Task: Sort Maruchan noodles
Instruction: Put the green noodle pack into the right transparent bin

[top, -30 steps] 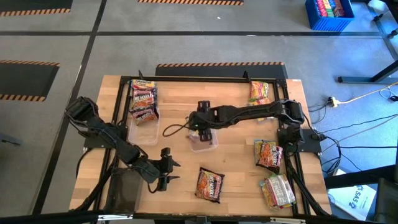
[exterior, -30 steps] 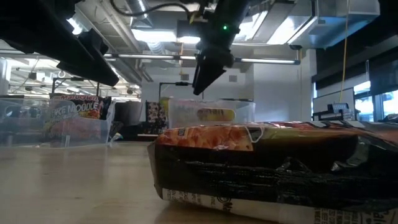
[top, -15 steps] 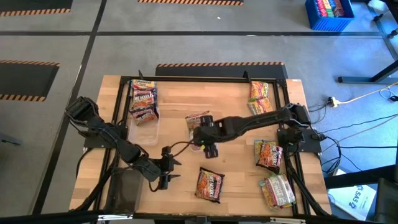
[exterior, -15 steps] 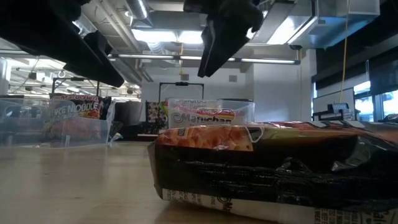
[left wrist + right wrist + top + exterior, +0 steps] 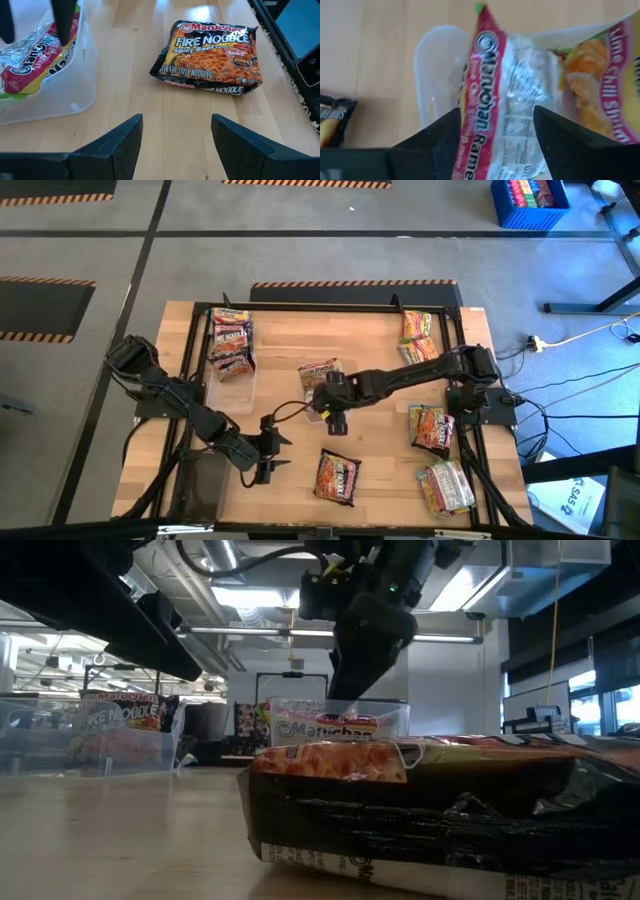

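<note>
Two arms are shown over the table. A clear tray at mid-table holds a pale lime-chili packet; the right gripper, jaws apart and empty, hangs just above it. The left gripper, open, waits near the Fire Noodle packet. The right gripper is closing to grip the packet in the tray.

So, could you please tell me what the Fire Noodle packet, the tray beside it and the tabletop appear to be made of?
Fire Noodle packet: glossy printed plastic film, judging by crinkles and crimped end seams.
Tray: clear, seemingly rigid plastic; the wood shows through its wall and its rounded rim catches light.
Tabletop: light wood, probably sealed; visible grain with a soft sheen.
</note>
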Tool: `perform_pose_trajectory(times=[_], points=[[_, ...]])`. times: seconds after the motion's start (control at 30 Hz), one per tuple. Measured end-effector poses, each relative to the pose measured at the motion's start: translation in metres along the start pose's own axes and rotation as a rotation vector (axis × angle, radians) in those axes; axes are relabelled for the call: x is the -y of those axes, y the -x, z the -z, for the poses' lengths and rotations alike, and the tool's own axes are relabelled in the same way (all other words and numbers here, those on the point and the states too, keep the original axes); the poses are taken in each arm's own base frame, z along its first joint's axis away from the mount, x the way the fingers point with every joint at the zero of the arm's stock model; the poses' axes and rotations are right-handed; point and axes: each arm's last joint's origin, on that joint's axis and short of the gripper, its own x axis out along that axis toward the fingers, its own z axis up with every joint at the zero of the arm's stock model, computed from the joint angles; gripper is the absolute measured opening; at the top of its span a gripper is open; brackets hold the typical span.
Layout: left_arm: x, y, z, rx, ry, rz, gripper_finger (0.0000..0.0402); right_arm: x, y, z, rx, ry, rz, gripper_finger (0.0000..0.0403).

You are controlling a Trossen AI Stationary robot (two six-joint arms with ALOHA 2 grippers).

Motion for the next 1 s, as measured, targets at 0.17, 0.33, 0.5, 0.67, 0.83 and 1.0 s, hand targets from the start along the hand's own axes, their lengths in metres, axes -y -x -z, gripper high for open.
perform_pose_trajectory(times=[0.17, 0.33, 0.5, 0.67, 0.83, 1.0], points=[[0.0, 0.0, 0.0, 0.0, 0.0, 0.0, 0.023, -0.001, -0.003, 0.0, 0.029, -0.003, -0.017, 0.0227], [0.0, 0.0, 0.0, -0.001, 0.0, 0.001, 0.023, -0.001, -0.011, 0.004, 0.013, 0.0, -0.012, 0.0227], [0.0, 0.0, 0.0, 0.0, 0.001, -0.001, 0.023, -0.001, -0.017, 0.006, -0.007, 0.019, 0.013, 0.0214], [-0.001, 0.0, 0.0, 0.001, 0.002, -0.005, 0.023, 0.0, -0.017, 0.006, -0.001, 0.031, 0.058, 0.013], [-0.001, 0.0, 0.0, 0.002, 0.001, -0.005, 0.023, 0.001, -0.016, 0.005, 0.005, 0.063, 0.074, 0.002], [-0.001, 0.0, 0.0, 0.002, 0.001, -0.005, 0.023, 0.001, -0.012, 0.002, -0.004, 0.079, 0.071, 0.0011]])
